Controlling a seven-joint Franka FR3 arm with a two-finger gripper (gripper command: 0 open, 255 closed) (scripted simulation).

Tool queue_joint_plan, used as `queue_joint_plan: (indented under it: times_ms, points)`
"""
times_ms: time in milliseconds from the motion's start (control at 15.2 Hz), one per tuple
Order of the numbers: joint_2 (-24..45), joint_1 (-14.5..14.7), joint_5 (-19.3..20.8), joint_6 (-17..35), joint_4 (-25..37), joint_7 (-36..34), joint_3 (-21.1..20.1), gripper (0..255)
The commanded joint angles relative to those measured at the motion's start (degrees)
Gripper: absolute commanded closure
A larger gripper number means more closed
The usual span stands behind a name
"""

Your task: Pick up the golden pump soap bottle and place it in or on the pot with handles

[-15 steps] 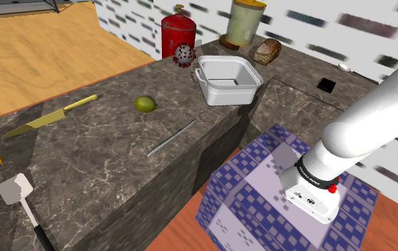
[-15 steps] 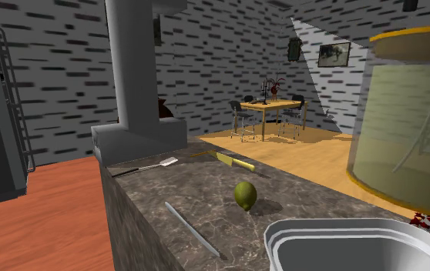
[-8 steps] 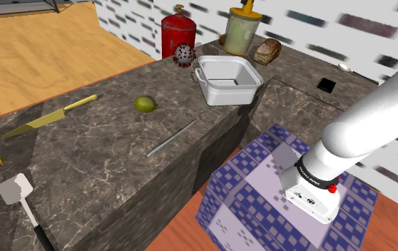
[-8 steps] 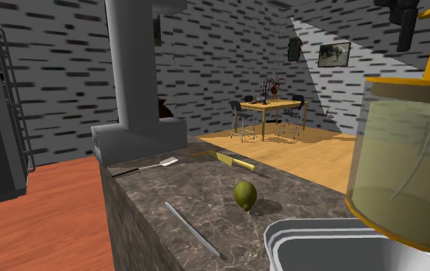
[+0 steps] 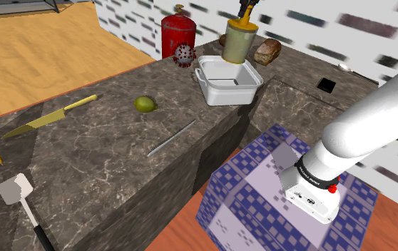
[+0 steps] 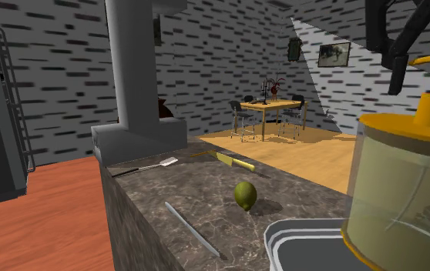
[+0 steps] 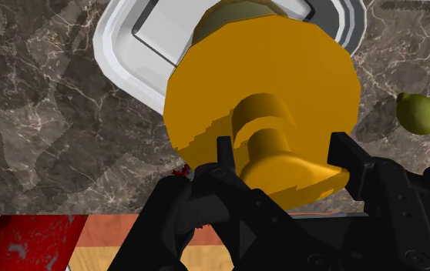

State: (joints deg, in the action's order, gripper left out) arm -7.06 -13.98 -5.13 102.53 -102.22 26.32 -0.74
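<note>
Jaws closed on the pump neck of the golden-capped soap bottle (image 7: 260, 85). It hangs clear of the table (image 5: 105, 150), over the white handled pot (image 5: 222, 93), toward its far rim. Pickup done. Left, by my reckoning: lower it in, let go.

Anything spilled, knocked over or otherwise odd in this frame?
Nothing spilled or toppled. The only unusual thing: the soap bottle hangs over the pot clasped just by its pump head in the gripper, its body leaning a little.
</note>
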Motion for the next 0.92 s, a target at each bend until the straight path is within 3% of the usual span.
queue_joint_plan:
  times_ms: [0,594,858]
  points:
    - [-0.20,0.04,-0.03,1.52,-1.63,0.03,-0.06,255]
    - [-0.50,0.09,-0.23,8.46,-8.89,0.58,-0.12,255]
    - [-0.49,0.10,-0.24,8.72,-9.15,0.60,-0.13,255]
